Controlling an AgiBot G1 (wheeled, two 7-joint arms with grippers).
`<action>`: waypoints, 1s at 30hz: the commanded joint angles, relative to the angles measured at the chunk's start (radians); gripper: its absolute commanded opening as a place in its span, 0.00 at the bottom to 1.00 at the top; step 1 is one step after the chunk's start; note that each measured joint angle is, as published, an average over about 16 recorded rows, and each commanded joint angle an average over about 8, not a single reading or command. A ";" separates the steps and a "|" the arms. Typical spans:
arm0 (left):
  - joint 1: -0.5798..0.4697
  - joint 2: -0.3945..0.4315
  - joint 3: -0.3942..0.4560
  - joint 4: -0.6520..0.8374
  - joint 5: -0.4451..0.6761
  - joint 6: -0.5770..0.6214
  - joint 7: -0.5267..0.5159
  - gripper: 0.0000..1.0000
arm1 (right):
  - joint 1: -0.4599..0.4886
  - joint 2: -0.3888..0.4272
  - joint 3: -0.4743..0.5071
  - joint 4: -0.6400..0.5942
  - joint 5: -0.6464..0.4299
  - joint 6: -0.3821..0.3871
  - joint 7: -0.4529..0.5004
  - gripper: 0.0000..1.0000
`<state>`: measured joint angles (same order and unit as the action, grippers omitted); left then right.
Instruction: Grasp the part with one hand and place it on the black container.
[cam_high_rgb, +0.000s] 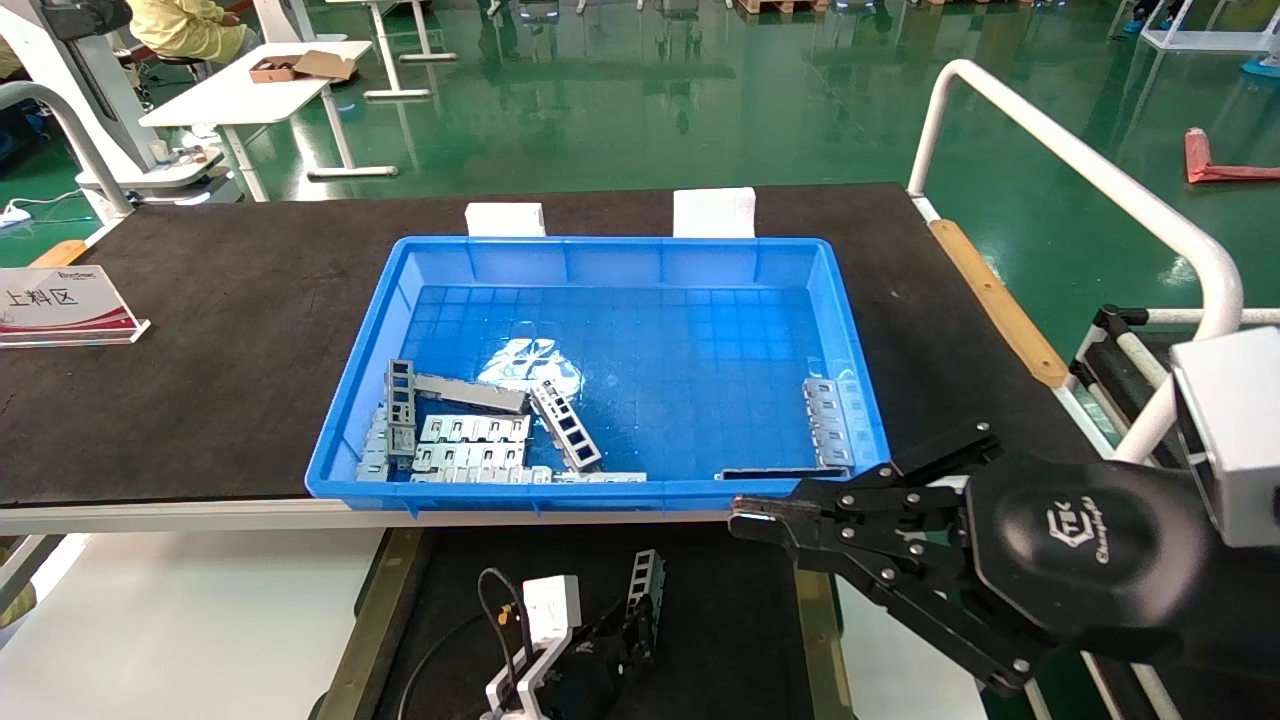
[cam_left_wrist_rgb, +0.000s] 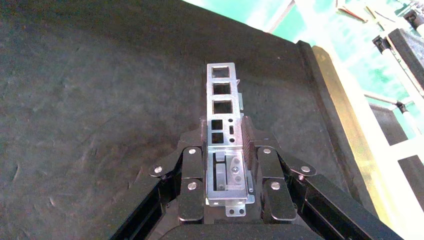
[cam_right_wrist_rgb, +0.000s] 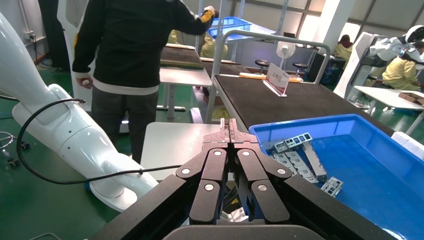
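Observation:
The part (cam_left_wrist_rgb: 223, 107), a silver ladder-like strip with a row of rectangular windows, is clamped between the fingers of my left gripper (cam_left_wrist_rgb: 225, 132) and sticks out past them. It hangs over the black container (cam_left_wrist_rgb: 100, 125), a matte-black surface with tan side strips. In the head view the left gripper (cam_high_rgb: 630, 625) and the part (cam_high_rgb: 645, 585) are low in the frame, over the black container (cam_high_rgb: 730, 620); whether the part touches it I cannot tell. My right gripper (cam_high_rgb: 740, 520) is shut and empty, just off the blue bin's front right corner.
The blue bin (cam_high_rgb: 350, 400) stands on the dark table mat and holds another ladder strip (cam_high_rgb: 565, 425) and several flat grey plates (cam_high_rgb: 470, 440). A white rail (cam_high_rgb: 1080, 160) runs along the right. A sign stand (cam_high_rgb: 65, 305) sits far left.

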<state>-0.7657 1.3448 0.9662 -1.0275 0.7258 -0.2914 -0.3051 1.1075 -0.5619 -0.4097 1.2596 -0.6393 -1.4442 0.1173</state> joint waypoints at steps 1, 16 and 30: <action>0.002 0.001 0.002 0.003 0.006 -0.001 -0.008 0.37 | 0.000 0.000 0.000 0.000 0.000 0.000 0.000 0.53; 0.002 -0.003 0.026 -0.004 0.044 -0.009 -0.072 1.00 | 0.000 0.000 0.000 0.000 0.000 0.000 0.000 1.00; 0.035 -0.128 0.017 -0.150 0.103 0.088 -0.089 1.00 | 0.000 0.000 0.000 0.000 0.000 0.000 0.000 1.00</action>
<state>-0.7313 1.2113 0.9805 -1.1782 0.8269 -0.1972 -0.3937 1.1076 -0.5618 -0.4098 1.2596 -0.6392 -1.4442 0.1173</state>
